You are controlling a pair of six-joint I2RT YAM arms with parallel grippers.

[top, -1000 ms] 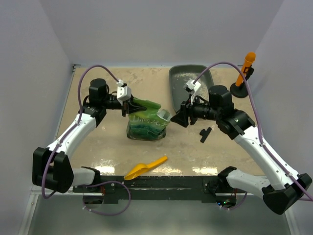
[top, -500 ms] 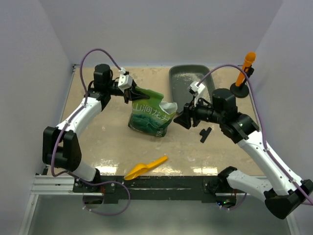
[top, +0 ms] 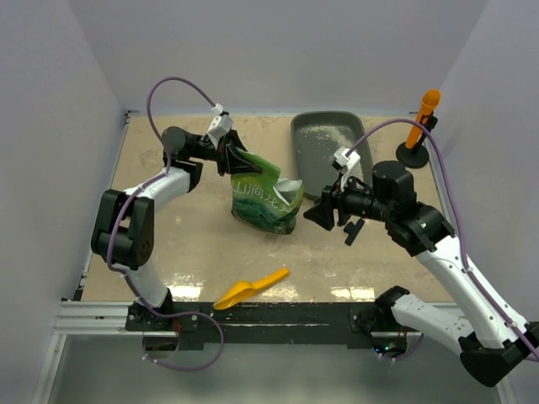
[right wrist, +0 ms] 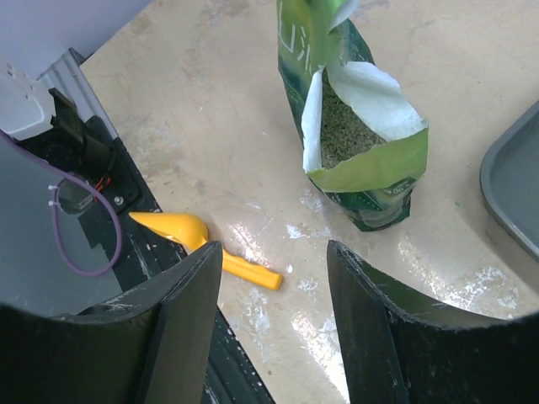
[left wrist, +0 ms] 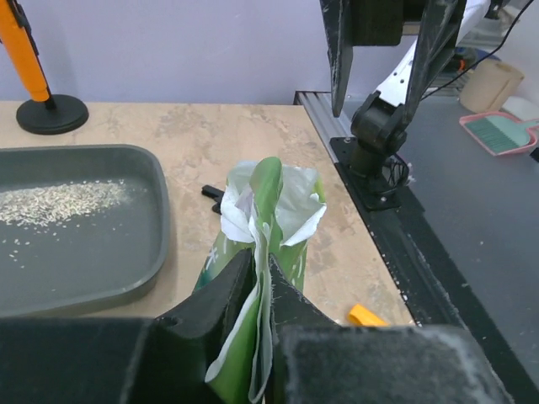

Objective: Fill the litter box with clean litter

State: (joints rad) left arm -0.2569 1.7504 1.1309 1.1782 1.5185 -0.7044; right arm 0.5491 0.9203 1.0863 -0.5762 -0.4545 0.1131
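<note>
The dark grey litter box point(top: 313, 153) lies at the back of the table, with a thin scatter of pale litter point(top: 327, 130) at its far end; it also shows in the left wrist view point(left wrist: 126, 269) with litter point(left wrist: 59, 202). The green bag point(top: 268, 199) stands open beside it, granules showing inside point(right wrist: 344, 133). My left gripper point(top: 235, 156) is shut on the bag's top edge point(left wrist: 261, 278). My right gripper point(top: 317, 214) is open and empty, just right of the bag.
A yellow scoop point(top: 250, 288) lies near the front edge, seen also in the right wrist view point(right wrist: 202, 244). An orange brush point(top: 419, 126) stands in a black base at the back right. A small black piece point(top: 354, 229) lies under the right arm.
My left gripper has carried the bag's top back and to the right, toward the litter box. My right gripper has drawn back to the right and slightly nearer.
</note>
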